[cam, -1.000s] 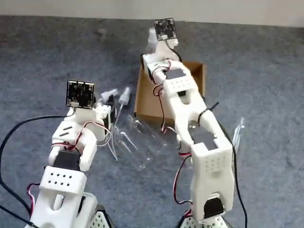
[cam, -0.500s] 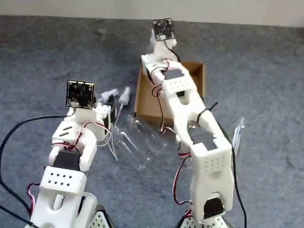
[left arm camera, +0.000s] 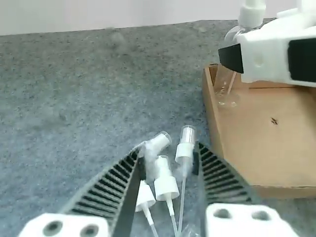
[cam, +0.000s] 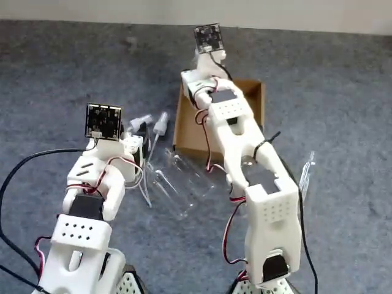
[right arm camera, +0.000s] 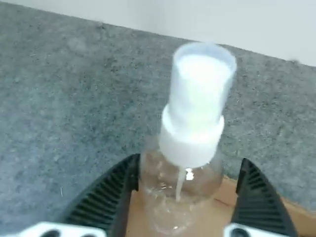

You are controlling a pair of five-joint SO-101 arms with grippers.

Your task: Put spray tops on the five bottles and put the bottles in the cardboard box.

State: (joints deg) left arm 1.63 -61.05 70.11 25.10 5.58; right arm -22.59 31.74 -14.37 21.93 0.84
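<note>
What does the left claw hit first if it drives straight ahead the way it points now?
The loose spray tops. They lie right between the fingers of the open left claw. Depth is unclear, but nothing looks nearer. The cardboard box sits off to the side of that line.

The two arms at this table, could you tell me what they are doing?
The right end effector holds a capped bottle upright over the cardboard box. The left end effector is open around loose spray tops on the table beside the box. Nearby lie clear bottles.
</note>
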